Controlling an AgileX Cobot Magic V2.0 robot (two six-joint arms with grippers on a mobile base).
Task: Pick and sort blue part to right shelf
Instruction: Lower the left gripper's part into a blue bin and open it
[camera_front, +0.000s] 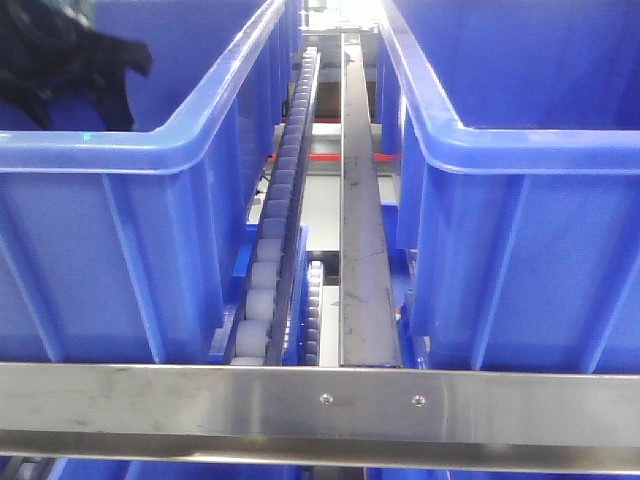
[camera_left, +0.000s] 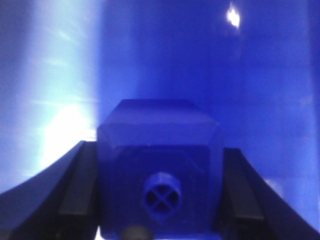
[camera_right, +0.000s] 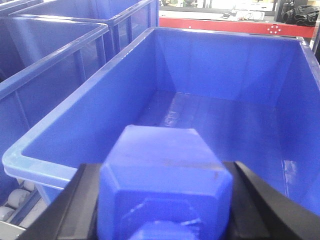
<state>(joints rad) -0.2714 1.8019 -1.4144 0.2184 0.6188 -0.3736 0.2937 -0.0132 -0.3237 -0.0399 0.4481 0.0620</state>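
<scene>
The left fingers (camera_left: 75, 187) are closed on a blue part (camera_left: 160, 150), with blue bin wall (camera_left: 250, 75) all round. Grey rollers (camera_front: 265, 280) and a steel strip (camera_front: 365, 250) run between the left and right bins (camera_front: 200, 400). The right fingers (camera_right: 70, 205) clamp a second part (camera_right: 165, 170) at the near end of the right bin (camera_right: 40, 167). Each part looks a hard, chamfered plastic block: likely light, stiff and slick, best pinched on its flat sides.

The front view is evenly bright, with a soft sheen along the steel front rail (camera_front: 320, 395) and blown-out white at top centre. The left wrist view is dim and blurred: glare blooms on its left side, and the blue part (camera_left: 160, 165) is unsharp. The right wrist view is bright and clear, with faint gloss on the floor of the blue bin (camera_right: 172, 117).
</scene>
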